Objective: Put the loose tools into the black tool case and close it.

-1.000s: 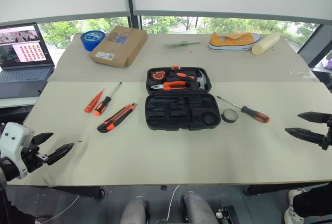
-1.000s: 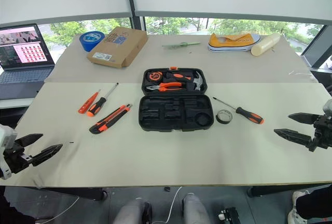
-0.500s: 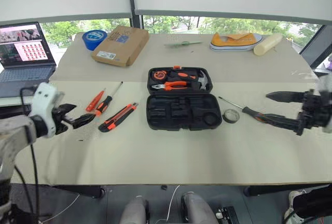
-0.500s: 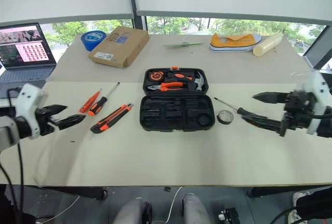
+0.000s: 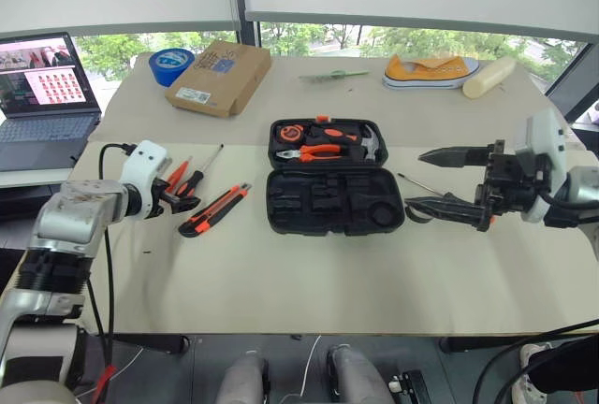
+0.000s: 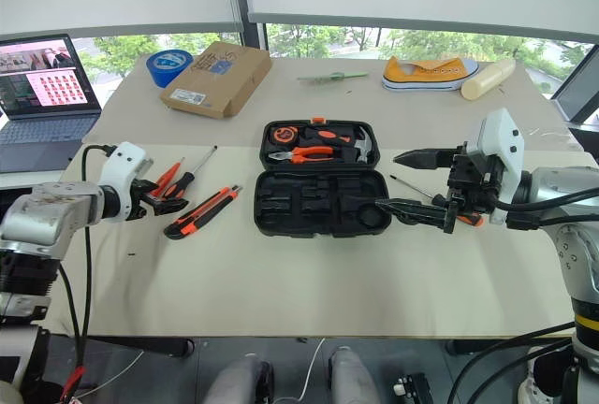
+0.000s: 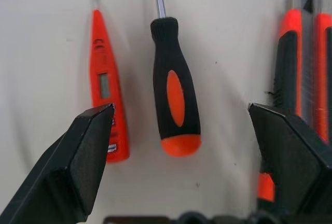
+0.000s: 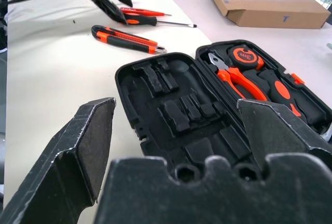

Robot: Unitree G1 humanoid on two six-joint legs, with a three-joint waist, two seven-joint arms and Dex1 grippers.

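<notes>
We are seeing the worktop (image 5: 309,282) bearing an open tool case (image 5: 332,189) centrally, screwdrivers (image 5: 192,180) and knife (image 5: 213,210) lying left.

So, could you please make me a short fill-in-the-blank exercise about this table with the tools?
1. The black tool case lies ____ on the table.
2. Its far half holds pliers and a ____.
3. The left gripper has open fingers over two ____.
4. The utility knife lies to the robot's ____ of the case.

Missing words: open; hammer; screwdrivers; left
</notes>
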